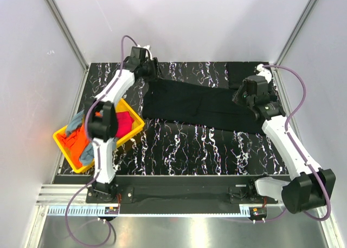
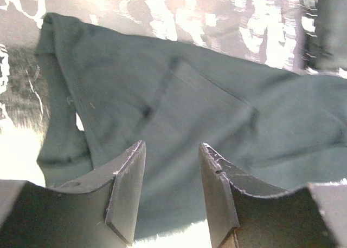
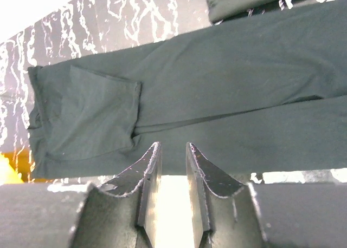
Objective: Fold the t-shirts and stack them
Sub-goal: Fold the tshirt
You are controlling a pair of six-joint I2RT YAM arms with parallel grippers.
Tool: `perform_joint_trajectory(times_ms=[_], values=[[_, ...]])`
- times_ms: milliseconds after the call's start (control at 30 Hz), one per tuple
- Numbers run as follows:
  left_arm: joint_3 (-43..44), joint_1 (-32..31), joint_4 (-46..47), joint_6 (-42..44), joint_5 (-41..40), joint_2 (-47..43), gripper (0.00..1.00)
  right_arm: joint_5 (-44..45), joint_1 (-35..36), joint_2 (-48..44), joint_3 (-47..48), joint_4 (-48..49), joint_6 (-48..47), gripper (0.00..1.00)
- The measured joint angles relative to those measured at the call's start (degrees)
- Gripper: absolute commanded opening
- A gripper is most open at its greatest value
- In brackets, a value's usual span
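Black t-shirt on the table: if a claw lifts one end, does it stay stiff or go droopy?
Probably droopy: the soft black cloth t-shirt lies flat with folded-over layers, so it likely sags. It looks thin, so probably light. Its creases hint it bunches when pushed.

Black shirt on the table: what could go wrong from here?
The left gripper is part open, the right gripper is nearly closed, and both hold nothing, so the long fold of the black shirt may fall open.
The tucked sleeve could slip out at the next fold.
A grasp at the right end may catch the folded shirt nearby.

No readable text, label or number
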Motion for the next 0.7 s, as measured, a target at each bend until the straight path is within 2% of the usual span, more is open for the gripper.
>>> perform_joint_trajectory(times_ms=[100, 267, 467, 700], values=[[-7.9, -1.9, 1.1, 1.1, -0.6, -9.3, 0.47, -1.5, 0.0, 0.0, -0.9, 0.1, 1.0, 0.26], [-19.8, -6.3, 2.2, 1.8, -1.8, -16.9, 0.45, -4.5, 0.0, 3.1, -4.3, 1.2, 3.3, 0.19], [-29.2, -9.3, -0.5, 1.8, -4.6, -14.4, 0.43, -7.6, 0.0, 12.0, -7.8, 2.1, 5.6, 0.19], [-27.2, -9.7, -1.2, 1.2, -10.5, -7.2, 0.44, -8.6, 0.0, 11.3, -8.2, 2.6, 5.9, 0.19]])
